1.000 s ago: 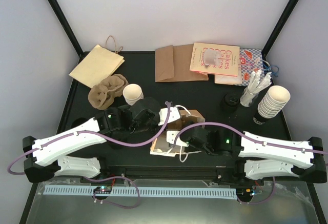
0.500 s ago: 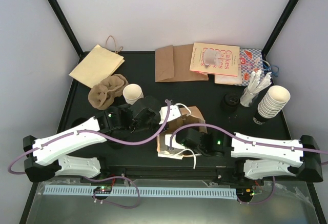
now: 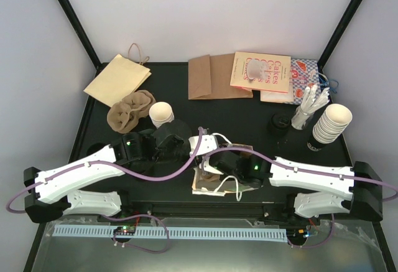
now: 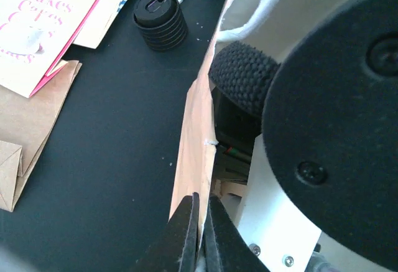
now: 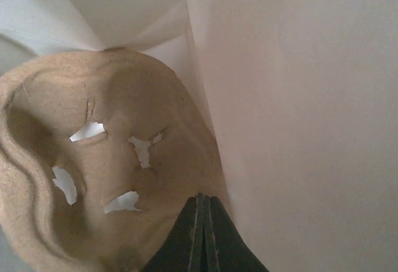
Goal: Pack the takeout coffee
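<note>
The tan paper bag [image 3: 204, 187] lies at the table's near middle. My left gripper [image 3: 208, 140] is shut on the bag's rim; the left wrist view shows the fingers [image 4: 202, 225] pinching the paper edge [image 4: 196, 141]. My right gripper [image 3: 212, 167] is reached into the bag. In the right wrist view it [image 5: 201, 222] is shut in front of a brown pulp cup tray [image 5: 93, 178] that lies against the bag's inner wall [image 5: 298, 129]. A short stack of small white paper cups [image 3: 161, 114] stands lidless at the left. A stack of black lids [image 3: 280, 122] stands at the right and also shows in the left wrist view [image 4: 160, 17].
Spare pulp trays [image 3: 129, 111] lie beside the short stack of cups. Flat tan bags [image 3: 118, 79], brown bags [image 3: 211, 76] and a cake booklet [image 3: 261, 71] lie along the back. A stack of lidless white cups [image 3: 329, 122] and a holder of white cutlery [image 3: 305, 113] stand at the right.
My right arm has moved left and pushed its gripper into the bag. The bag has spread a little rightward and its mouth is still open round the gripper. My left gripper has kept its hold.
</note>
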